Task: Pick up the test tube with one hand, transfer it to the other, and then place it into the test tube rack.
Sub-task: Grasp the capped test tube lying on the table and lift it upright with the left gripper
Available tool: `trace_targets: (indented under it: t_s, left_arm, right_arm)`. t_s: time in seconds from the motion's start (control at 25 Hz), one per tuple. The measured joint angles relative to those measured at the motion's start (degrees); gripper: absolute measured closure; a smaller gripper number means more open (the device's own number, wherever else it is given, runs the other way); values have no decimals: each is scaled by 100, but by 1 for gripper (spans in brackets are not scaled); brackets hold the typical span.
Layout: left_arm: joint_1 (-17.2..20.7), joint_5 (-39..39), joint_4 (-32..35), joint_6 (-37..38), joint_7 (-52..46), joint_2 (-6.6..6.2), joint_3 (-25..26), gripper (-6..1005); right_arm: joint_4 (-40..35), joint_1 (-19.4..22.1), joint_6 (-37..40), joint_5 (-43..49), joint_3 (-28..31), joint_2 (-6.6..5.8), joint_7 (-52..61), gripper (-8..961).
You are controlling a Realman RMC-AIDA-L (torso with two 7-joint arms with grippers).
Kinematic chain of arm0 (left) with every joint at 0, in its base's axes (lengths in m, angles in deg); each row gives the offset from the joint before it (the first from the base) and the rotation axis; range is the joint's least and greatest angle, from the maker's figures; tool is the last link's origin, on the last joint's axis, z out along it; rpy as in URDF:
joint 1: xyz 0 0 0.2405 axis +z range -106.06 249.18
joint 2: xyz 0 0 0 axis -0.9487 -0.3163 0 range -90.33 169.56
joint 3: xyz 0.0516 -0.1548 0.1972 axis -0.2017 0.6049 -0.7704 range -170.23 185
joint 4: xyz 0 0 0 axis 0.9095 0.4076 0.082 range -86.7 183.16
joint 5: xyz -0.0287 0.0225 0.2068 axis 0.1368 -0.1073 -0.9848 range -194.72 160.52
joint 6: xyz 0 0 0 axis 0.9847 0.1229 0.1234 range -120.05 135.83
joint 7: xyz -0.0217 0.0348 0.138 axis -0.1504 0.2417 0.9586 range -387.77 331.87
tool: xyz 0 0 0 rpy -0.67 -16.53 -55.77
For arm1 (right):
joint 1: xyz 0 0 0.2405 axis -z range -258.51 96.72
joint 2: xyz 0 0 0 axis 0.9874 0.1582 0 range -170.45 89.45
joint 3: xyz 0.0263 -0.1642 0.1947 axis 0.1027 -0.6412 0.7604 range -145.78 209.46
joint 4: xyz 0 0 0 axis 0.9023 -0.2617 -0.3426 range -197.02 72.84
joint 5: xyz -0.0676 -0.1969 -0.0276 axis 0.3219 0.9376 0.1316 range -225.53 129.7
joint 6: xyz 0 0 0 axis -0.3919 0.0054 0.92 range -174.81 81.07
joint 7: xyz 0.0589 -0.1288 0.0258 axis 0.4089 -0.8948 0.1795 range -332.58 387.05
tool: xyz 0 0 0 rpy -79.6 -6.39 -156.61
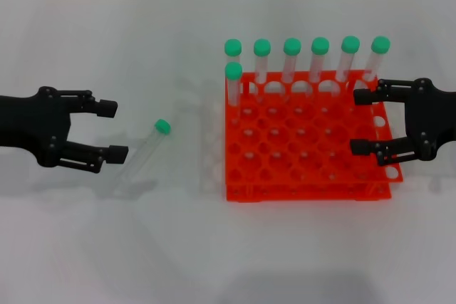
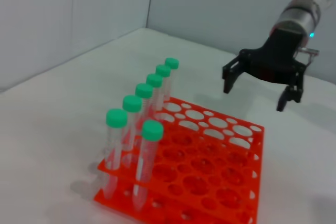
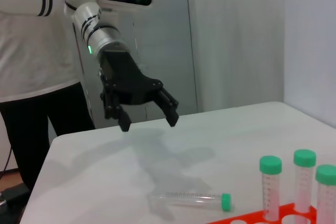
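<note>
Left hand [image 1: 110,131] open beside tube [image 1: 144,153] lying flat on desk [image 1: 85,247]; right hand [image 1: 365,122] open over rack [image 1: 306,140]. Risk: round tube rolling from off-centre pinch.

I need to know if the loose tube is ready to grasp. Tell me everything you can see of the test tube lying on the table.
The slender clear plastic test tube with a round green cap lies on its side on the white table, cap pointing toward the far side, capped and apparently empty. Nothing grips it; the open left gripper is just beside it, and the orange-red rack stands apart.
</note>
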Motion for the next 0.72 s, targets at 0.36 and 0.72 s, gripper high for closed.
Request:
trace_targets:
  t_s: [0.36,0.72]
  left_arm:
    - [-51,-235,1101,217,-2440,118,-19,111]
    - [-690,-1887,1832,454,-4929,150,-916,111]
  right_arm:
    - [-398,353,-47,-10,168,153,-35,84]
    - [-418,582,-99,-16,397,295,-440,85]
